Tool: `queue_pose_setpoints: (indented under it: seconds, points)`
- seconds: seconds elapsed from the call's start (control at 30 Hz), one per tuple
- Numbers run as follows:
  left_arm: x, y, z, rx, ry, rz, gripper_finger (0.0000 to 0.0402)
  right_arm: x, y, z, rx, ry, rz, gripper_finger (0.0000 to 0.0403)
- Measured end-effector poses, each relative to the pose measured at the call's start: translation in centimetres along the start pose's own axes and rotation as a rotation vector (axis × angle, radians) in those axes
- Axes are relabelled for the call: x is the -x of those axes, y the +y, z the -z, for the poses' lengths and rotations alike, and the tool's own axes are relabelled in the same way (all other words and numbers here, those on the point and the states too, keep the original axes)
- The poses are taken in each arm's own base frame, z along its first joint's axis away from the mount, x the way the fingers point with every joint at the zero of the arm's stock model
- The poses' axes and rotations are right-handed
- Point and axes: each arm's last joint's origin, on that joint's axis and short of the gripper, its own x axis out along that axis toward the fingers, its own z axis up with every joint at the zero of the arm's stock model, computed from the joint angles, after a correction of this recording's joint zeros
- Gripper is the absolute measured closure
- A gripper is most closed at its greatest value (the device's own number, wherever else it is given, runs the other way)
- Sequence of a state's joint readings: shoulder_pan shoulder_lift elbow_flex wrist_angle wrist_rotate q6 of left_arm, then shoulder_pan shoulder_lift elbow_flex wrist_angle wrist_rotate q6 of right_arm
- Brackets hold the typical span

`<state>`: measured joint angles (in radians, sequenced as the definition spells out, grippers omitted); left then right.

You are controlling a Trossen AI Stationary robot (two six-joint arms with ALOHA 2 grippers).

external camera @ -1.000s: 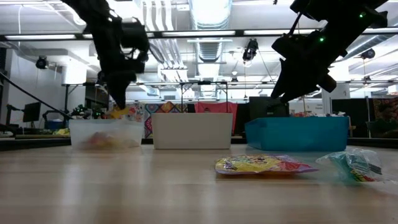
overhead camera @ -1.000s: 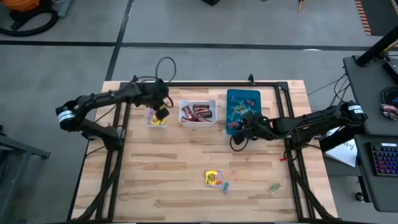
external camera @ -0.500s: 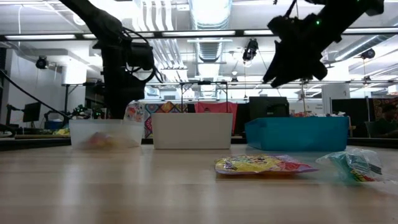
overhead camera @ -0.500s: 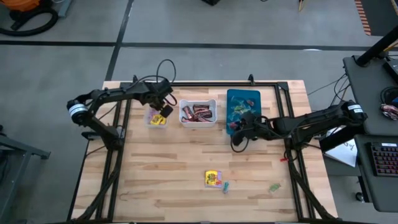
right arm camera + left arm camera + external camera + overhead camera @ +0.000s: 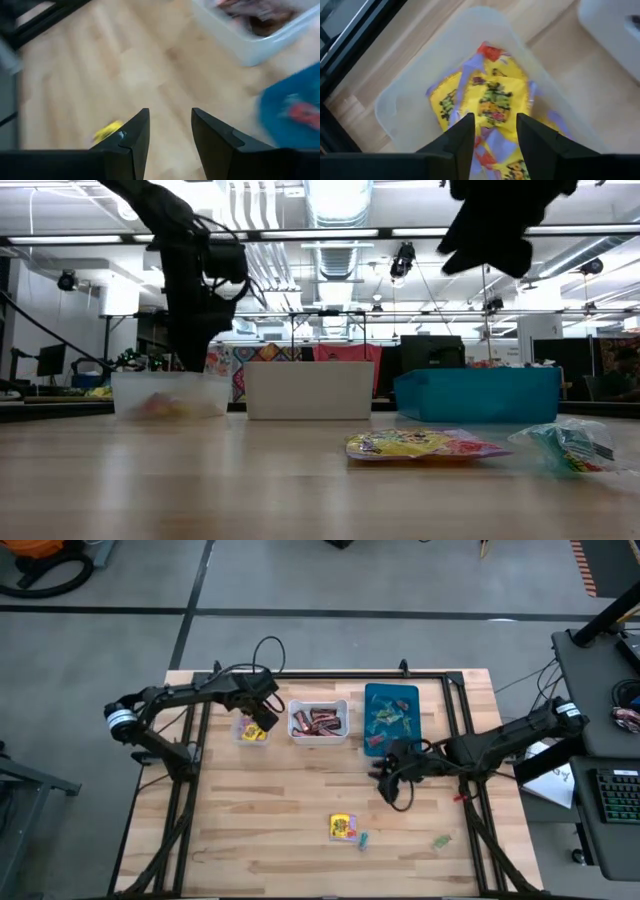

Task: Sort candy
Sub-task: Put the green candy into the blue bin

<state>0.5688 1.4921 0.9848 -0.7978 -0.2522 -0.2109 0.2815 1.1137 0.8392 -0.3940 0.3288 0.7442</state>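
Note:
My left gripper (image 5: 260, 723) hangs open over the clear bin (image 5: 251, 729). Through its fingers the left wrist view shows yellow packets (image 5: 492, 97) lying in that bin; the fingers touch none of them. My right gripper (image 5: 388, 778) is open above bare table, on the near side of the blue bin (image 5: 391, 712), and in its wrist view (image 5: 170, 130) nothing sits between the fingers. A yellow packet (image 5: 343, 827), a teal piece (image 5: 363, 839) and a green piece (image 5: 441, 840) lie flat on the table near its near edge. Brown-red bars (image 5: 320, 719) fill the white bin.
Three bins stand in a row by the far edge: clear (image 5: 170, 395), white (image 5: 308, 390), blue (image 5: 477, 395). A black metal frame (image 5: 455, 705) runs along the table's sides and far edge. Bare wood lies between the bins and the loose candy.
The yellow packet that hung at my left gripper's fingertips a second ago now lies in the clear bin, and that gripper has shifted slightly over the bin. My right gripper has moved from the blue bin's near rim toward the table's near edge.

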Motion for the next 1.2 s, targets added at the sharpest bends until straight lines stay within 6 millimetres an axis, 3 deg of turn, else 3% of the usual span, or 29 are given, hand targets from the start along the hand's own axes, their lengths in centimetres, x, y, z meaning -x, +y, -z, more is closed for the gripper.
queue_pose_setpoints:
  seconds: [0.23, 0.63, 0.83, 1.03, 1.2]
  points:
    - [3.7, -2.5, 1.2, -0.042, -0.128, 0.076, 0.0262, 1.0, 2.1, 2.1, -0.053, 0.216, -0.195, 0.0271]
    - [11.3, -7.4, 5.7, -0.122, -0.405, 0.305, 0.0262, 3.5, 2.7, 7.0, -0.235, 0.762, -0.152, 0.0271]
    - [13.4, -10.5, 8.1, -0.179, -0.540, 0.347, 0.0262, 5.3, 3.7, 9.6, -0.013, 0.836, -0.209, 0.0273]
    - [14.3, -12.5, 10.3, -0.204, -0.600, 0.349, 0.0262, 7.2, 4.1, 12.5, 0.163, 0.806, -0.195, 0.0271]
    - [14.3, -13.1, 10.9, -0.191, -0.612, 0.337, 0.0262, 6.9, 4.6, 14.3, 0.219, 0.786, -0.137, 0.0271]
